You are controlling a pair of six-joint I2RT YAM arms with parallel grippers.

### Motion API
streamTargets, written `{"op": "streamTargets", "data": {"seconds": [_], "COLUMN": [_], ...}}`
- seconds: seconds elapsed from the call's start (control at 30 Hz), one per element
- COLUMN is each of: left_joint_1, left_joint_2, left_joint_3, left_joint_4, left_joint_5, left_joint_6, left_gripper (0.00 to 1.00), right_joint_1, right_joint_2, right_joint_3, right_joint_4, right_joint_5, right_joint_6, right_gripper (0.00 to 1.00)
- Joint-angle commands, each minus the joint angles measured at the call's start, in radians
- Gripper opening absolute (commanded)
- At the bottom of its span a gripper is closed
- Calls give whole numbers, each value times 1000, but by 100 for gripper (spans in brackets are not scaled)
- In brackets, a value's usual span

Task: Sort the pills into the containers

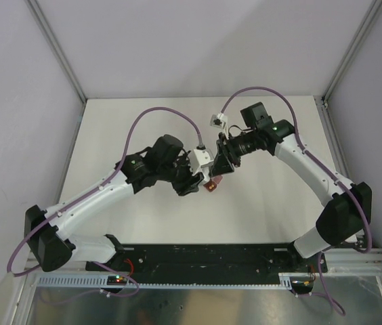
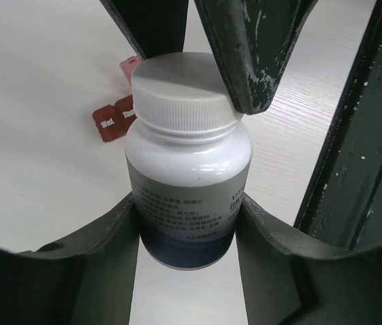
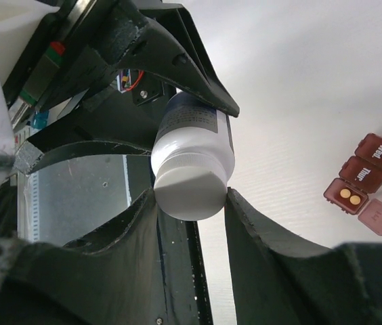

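Left wrist: left gripper point(image 2: 187, 206) clamps small round white plastic bottle point(image 2: 189, 159). Its ribbed white cap point(image 3: 188, 191) sits clamped in the right gripper point(image 3: 191, 200).

Both jaws closed in grip, left arm point(image 1: 89, 200) and right arm point(image 1: 311, 166) angled inward, wrists nearly touching

We see a robot lab cell: a white table point(image 1: 143, 217) boxed in by plain panels point(image 1: 198, 47) on aluminium posts point(image 1: 57, 51).

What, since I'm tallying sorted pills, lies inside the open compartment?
Two orange pills in the open compartment of the pill box; shut Wed and Thur lids hide the rest.
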Motion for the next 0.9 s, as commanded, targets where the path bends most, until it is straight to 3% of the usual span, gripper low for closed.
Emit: {"op": "streamTargets", "data": {"seconds": [0.0,0.33,0.5,0.63,0.87], "left_joint_1": [-14,-83,-111,-113,-112], "left_joint_2": [4,30,41,40,23], "left_joint_3": [78,66,54,43,15], "left_joint_4": [153,194,204,205,204], "left_joint_5": [-101,-376,-461,-459,-432], "left_joint_6": [-46,-50,-39,-28,-3], "left_gripper": [0,0,0,0,0], "right_joint_1": [13,-42,-43,-46,-100], "right_joint_2": [36,209,248,238,157], "right_joint_3": [0,68,89,106,108], "right_joint_4": [42,56,55,12,-34], "right_joint_5": [-64,-189,-226,-209,-165], "right_joint_6": [98,260,287,237,161], "right_gripper": [6,12,30,49,70]}}
